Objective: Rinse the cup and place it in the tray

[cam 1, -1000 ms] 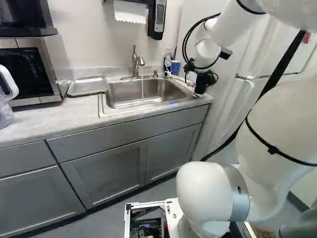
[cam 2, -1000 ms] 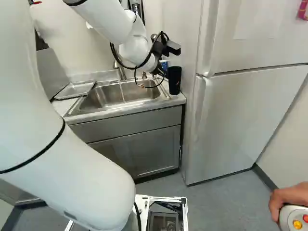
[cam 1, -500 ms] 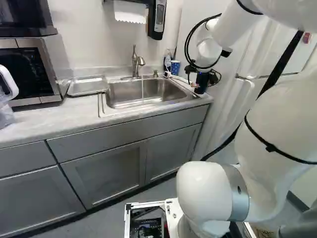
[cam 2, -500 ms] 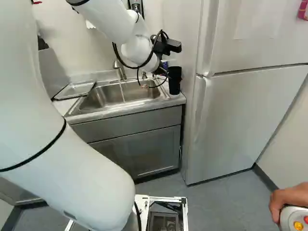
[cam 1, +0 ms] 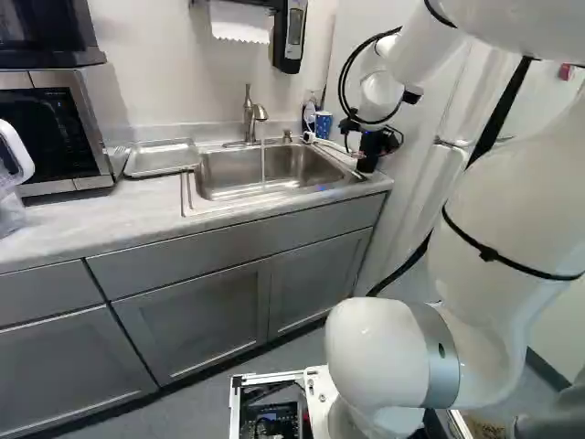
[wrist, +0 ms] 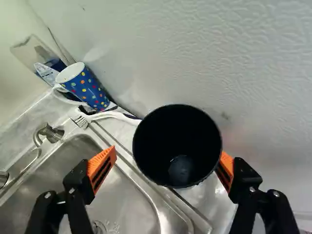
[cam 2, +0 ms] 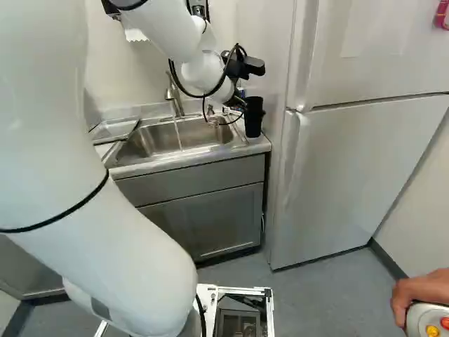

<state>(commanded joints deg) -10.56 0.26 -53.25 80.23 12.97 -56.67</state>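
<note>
Your claw is spread open, the black cup upright on the counter between its 2 pads, nearer the one by the fridge, so likely nudge fridgeward before closing.

tray was partly hidden behind arm in R base view, dotted mug was mostly covered there too, black cup's outer bottom was out of sight in wrist view, microwave was cut by L base view's edge
</note>
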